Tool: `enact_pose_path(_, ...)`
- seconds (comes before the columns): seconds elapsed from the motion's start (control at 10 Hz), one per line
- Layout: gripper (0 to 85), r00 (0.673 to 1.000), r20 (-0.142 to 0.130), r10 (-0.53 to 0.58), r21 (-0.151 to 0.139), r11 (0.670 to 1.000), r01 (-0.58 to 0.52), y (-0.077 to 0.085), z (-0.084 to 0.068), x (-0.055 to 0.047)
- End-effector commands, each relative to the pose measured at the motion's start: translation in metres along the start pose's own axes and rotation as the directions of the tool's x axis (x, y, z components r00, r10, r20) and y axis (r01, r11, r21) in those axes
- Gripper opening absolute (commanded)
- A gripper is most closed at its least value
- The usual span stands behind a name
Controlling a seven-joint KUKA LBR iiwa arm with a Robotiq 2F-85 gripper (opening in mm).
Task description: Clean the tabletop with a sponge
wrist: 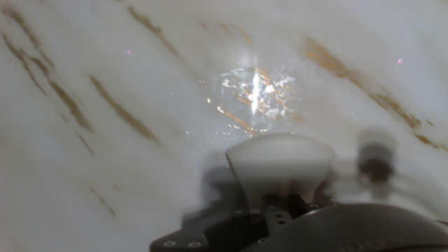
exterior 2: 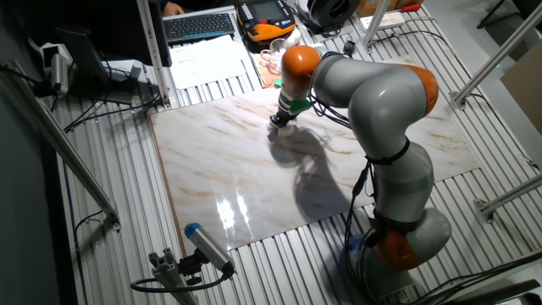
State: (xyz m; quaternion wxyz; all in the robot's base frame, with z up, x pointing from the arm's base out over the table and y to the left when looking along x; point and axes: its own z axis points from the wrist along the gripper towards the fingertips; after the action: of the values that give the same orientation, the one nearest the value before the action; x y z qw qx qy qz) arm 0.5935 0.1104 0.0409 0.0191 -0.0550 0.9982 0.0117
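The tabletop (exterior 2: pixel 229 161) is a glossy white-beige marble slab with brown veins, lying on a ribbed grey metal surface. My gripper (exterior 2: pixel 282 121) hangs low over the slab's far middle, pointing down, its shadow just below it. In the hand view the cream-white sponge (wrist: pixel 280 162) fills the lower centre, with the gripper (wrist: pixel 280 201) shut on it. The sponge is pressed close to the tabletop (wrist: pixel 105 140), where a bright light glare sits just ahead. The view is blurred. In the fixed view the sponge is small but visible under the fingers.
Behind the slab lie a keyboard (exterior 2: pixel 199 25), papers (exterior 2: pixel 207 59) and an orange device (exterior 2: pixel 267 30). A slanted metal bar (exterior 2: pixel 68 161) crosses at left. A cylindrical camera on a stand (exterior 2: pixel 207 247) sits by the slab's front edge. The arm's base (exterior 2: pixel 406 241) stands at front right.
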Motion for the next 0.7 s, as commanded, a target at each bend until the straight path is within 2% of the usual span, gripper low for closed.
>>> enact_pose_path(0.0,0.0,1.0,-0.001,0.0,0.003,1.0,0.0,-0.0024,0.0004,0.0029)
enact_pose_path(0.6,0.0,1.0,-0.005,0.005,-0.023,1.0,-0.005,-0.0041,0.0016,0.0107)
